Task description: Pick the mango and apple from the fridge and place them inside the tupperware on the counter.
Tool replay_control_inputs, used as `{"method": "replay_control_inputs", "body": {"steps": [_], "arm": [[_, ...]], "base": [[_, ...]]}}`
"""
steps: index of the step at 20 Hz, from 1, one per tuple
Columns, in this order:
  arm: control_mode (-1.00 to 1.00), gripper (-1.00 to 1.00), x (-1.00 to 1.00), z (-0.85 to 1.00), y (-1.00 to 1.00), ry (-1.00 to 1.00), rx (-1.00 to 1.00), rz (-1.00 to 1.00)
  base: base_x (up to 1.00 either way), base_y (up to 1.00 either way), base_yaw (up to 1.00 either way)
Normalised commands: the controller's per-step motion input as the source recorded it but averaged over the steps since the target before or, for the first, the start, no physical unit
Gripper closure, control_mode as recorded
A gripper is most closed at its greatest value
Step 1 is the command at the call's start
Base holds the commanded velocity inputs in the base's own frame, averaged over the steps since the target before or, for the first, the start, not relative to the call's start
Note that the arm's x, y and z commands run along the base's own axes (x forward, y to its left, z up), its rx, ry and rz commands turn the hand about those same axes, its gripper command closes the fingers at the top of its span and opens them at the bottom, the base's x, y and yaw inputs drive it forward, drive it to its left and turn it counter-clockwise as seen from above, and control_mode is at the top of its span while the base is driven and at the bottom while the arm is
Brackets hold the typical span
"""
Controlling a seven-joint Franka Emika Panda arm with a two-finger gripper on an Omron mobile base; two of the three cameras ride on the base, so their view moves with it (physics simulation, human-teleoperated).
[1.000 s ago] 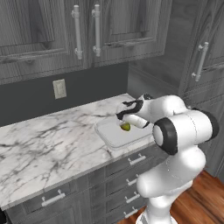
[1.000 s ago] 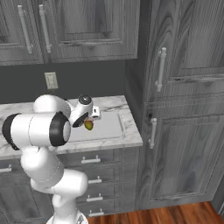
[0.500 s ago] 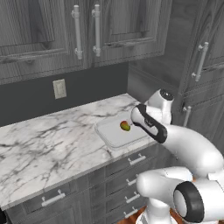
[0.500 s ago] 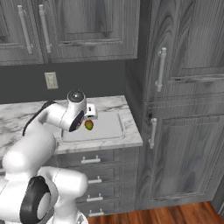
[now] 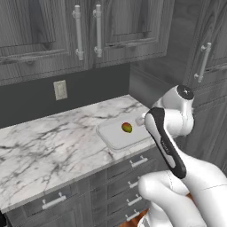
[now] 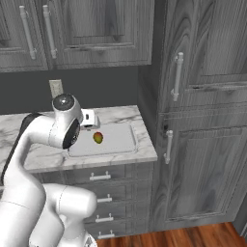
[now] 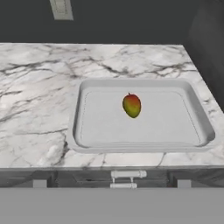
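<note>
The mango (image 5: 127, 127) (image 6: 98, 138) (image 7: 131, 105), yellow-green with a red blush, lies loose in the middle of the pale tupperware (image 5: 103, 134) (image 6: 119, 141) (image 7: 168, 124). The tupperware sits at the right end of the marble counter (image 5: 53, 142) (image 7: 35, 87). My gripper (image 6: 92, 120) hangs above the tupperware's near-left corner, drawn back from the fruit and not touching it. It is open and holds nothing. The hand view looks down on the tupperware from the counter's front edge. The apple and the fridge are out of view.
Tall dark wood-grain doors (image 6: 193, 144) with bar handles stand right of the counter. Upper cabinets (image 5: 88, 26) hang over it, and a wall outlet (image 5: 60, 89) (image 7: 60, 8) is on the dark backsplash. Drawers (image 5: 133, 162) with metal handles run below. The counter's left stretch is bare marble.
The gripper was right over the mango in the tupperware a second ago. It has since pulled back and up toward the counter's front, and the mango stays lying in the tupperware.
</note>
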Motion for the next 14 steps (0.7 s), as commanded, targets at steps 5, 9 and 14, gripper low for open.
{"method": "replay_control_inputs", "body": {"steps": [5, 9, 14], "arm": [[-1.00, -1.00, -0.45, 0.83, -0.01, 0.06, -0.02, -0.07], [1.00, -1.00, -0.25, 0.35, 0.00, 0.03, -0.01, -0.04], [1.00, -1.00, 0.00, 0.00, 0.00, 0.00, 0.00, 0.00]], "base": [[0.00, 0.00, 0.00], [-0.38, -0.03, -0.05], [-0.99, -0.20, -0.11]]}}
